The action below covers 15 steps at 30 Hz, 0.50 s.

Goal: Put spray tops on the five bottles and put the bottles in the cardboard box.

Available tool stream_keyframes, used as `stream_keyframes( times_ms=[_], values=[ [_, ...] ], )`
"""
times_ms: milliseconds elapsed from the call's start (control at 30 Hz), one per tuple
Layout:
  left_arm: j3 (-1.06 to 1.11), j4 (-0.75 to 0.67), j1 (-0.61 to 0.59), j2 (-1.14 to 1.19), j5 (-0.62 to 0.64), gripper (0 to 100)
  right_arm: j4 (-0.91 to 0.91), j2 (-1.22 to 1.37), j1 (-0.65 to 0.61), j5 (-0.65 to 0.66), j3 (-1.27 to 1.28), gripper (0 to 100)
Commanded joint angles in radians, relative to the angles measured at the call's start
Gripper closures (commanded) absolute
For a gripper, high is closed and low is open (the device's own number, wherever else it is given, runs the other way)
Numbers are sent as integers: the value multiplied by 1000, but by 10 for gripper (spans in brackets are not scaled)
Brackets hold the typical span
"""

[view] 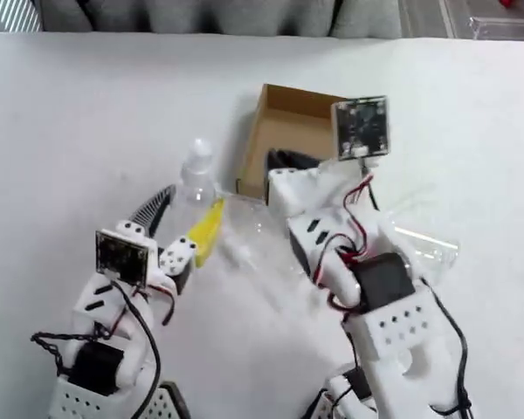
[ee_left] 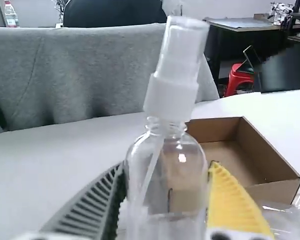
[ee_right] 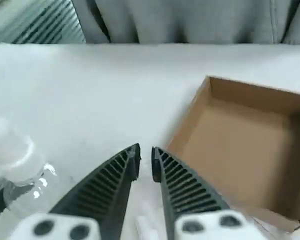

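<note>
A clear bottle point(view: 196, 177) stands upright on the white table, just left of the cardboard box point(view: 254, 140). It carries a white spray top point(ee_left: 177, 65). My left gripper point(view: 192, 199) is shut on the bottle point(ee_left: 162, 155), with the grey finger point(ee_left: 97, 202) on one side and the yellow finger point(ee_left: 230, 200) on the other. My right gripper point(view: 284, 161) hangs over the box's near left corner, its black fingers point(ee_right: 117, 180) almost together with nothing between them. The right wrist view has the same bottle point(ee_right: 12, 160) off to the side and the open box point(ee_right: 230, 145), whose visible floor is bare.
Clear bottles lie on the table to the right of the right arm point(view: 424, 244) and between the two arms point(view: 249, 231). A grey upholstered seat point(ee_left: 65, 70) runs along the table's far edge. The far left part of the table is open surface.
</note>
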Motion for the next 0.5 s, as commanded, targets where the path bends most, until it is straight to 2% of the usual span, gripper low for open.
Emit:
stream_keyframes(
  times_ms=[0, 267, 467],
  values=[
    [21, -32, -13, -8, -6, 832, -81, 2, -30, 14, 77, 983],
    [32, -32, -36, -8, -3, 832, -248, 2, -35, 6, 255, 983],
    [29, -32, -65, -8, -3, 832, -289, -8, -27, 5, 385, 983]
  ],
)
